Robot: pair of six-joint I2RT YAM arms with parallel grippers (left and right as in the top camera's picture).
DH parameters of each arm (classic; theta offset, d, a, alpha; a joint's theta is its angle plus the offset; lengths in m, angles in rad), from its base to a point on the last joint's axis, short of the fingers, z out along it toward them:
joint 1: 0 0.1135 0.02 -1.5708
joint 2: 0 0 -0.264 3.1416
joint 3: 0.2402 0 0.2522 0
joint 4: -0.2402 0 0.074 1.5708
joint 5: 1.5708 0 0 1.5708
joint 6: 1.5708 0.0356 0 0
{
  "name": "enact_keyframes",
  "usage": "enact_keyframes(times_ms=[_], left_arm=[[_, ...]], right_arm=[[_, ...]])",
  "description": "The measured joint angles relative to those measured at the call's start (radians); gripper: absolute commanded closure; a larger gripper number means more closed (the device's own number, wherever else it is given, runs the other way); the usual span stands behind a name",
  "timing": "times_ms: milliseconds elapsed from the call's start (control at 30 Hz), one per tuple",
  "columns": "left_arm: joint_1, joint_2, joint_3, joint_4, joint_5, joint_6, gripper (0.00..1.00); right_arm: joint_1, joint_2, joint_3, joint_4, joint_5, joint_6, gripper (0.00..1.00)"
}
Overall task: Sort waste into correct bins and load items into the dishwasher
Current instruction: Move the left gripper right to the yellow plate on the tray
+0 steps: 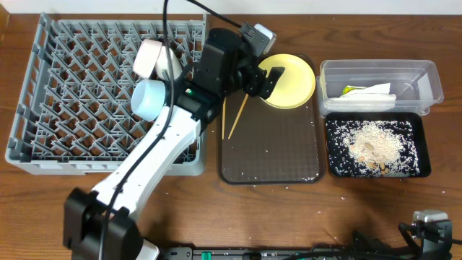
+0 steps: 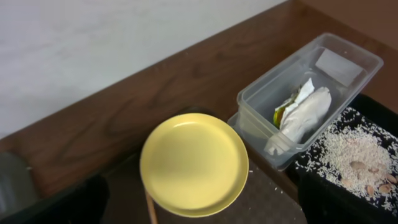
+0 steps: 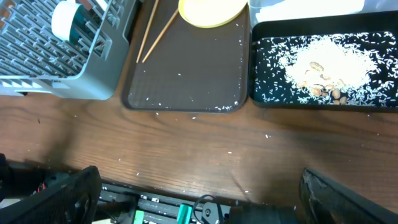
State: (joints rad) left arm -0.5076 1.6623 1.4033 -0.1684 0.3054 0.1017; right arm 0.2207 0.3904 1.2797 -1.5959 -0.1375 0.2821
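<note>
While the left end effector hangs released, its fingers spread wide with nothing between them, the one round yellow plate lies just beside it at 3 o'clock in the overhead view. The plate is on the far end of the dark brown tray. The left wrist view shows the plate below the open span of the fingers, not gripped.

Two wooden chopsticks lie on the same tray at 7 o'clock from that end effector, their near ends meeting in a V. At 9 o'clock stands the single grey dish rack. It holds one light blue bowl and two white vessels, partly hidden by the arm, so I cannot tell bowl from cup.

Beyond the plate at 3 o'clock sits one clear tub holding one crumpled white napkin with a yellow-green scrap. At 4 o'clock, touching the tub, lies one black tray with a heap of rice crumbs. Stray grains also dot the brown tray and the tabletop.

The right end effector is likewise released and empty. It hangs over bare tabletop by the near edge, well apart from the plate, which shows at 12 o'clock in the right wrist view.
</note>
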Motion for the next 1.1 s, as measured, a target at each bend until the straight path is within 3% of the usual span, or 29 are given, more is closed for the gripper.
enact_keyframes(times_ms=[433,733,1100], left_arm=[[0.000,0.238,0.027,0.015,0.043,-0.001,0.02],[0.002,0.426,0.238,-0.138,0.024,-0.021,0.02],[0.044,0.477,0.280,-0.158,0.026,-0.061,0.02]], right_arm=[[0.000,0.000,0.000,0.000,0.000,0.000,0.01],[0.000,0.000,0.000,0.000,0.000,0.000,0.01],[0.000,0.000,0.000,0.000,0.000,0.000,0.01]])
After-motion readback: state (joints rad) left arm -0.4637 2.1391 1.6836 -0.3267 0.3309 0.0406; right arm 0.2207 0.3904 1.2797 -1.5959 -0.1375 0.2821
